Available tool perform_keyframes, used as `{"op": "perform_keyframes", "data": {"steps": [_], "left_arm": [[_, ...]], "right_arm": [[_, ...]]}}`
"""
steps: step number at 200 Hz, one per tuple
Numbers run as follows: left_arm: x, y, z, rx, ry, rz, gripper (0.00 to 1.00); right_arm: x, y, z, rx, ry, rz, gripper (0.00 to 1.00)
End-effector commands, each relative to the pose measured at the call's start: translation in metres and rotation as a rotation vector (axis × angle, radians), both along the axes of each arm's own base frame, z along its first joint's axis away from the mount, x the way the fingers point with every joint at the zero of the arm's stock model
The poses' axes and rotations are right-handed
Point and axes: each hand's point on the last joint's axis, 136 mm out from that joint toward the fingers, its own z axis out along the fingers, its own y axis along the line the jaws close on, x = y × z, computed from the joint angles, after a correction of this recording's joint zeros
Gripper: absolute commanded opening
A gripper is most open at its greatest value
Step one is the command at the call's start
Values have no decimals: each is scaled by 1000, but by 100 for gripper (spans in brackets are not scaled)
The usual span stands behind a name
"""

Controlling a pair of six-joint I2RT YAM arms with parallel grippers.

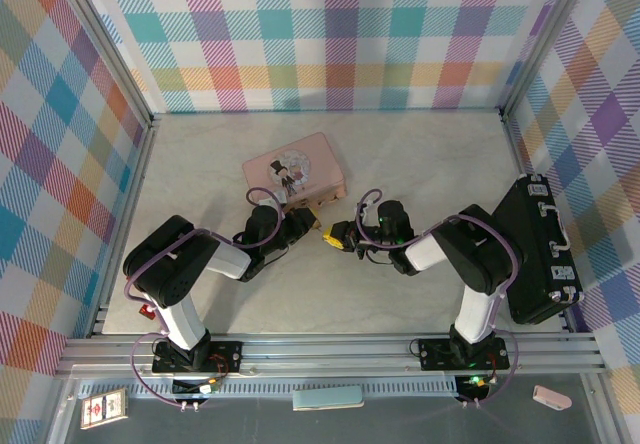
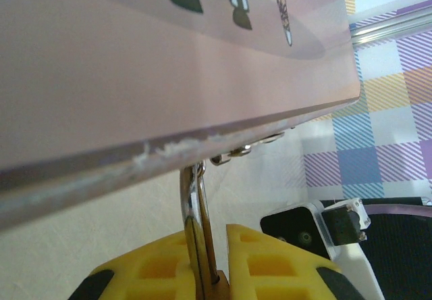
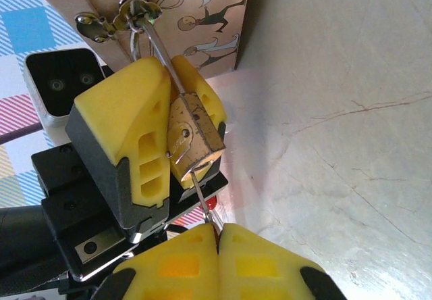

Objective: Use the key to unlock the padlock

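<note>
Here we see the left pincer (image 3: 169, 94) nearly closed, its yellow fingers clamped on the padlock (image 3: 194, 138). The brass body sits between the pads. The silver shackle (image 3: 162, 57) rises past the fingertips to the metal hasp (image 3: 115, 19) on the edge of the pink tin (image 3: 206, 16), which lies just beyond that pincer. In the left wrist view the shackle runs up from between the same fingers to the tin's rim.

The right pincer (image 3: 217, 236) is fully closed. Pinched between its tips is the key (image 3: 202, 195), a thin grey sliver that sticks out ahead of it. The key's far end touches the bottom face of the padlock, but we cannot tell whether it has entered the keyhole. From above, the two pincers face each other tip to tip, with the padlock between them and the tin just beyond the left one.
</note>
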Motion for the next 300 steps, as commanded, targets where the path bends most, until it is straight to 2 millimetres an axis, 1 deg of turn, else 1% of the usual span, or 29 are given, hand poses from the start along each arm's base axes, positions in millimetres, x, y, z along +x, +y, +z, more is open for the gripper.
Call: {"op": "perform_keyframes", "data": {"steps": [1,28,157,254,300], "left_arm": [[0,9,-12,-64,103,45,6],[0,9,-10,-70,99,46,6],[1,9,-8,-84,96,47,5],[1,9,-3,-97,95,54,5],[1,10,-4,-87,99,58,5]], "right_arm": [[9,3,9,33,-32,-6,0],[9,2,5,30,-24,-13,0],[11,0,6,36,-30,-35,0],[12,-2,1,21,-22,-53,0],[13,-4,-1,13,-21,-64,0]]}}
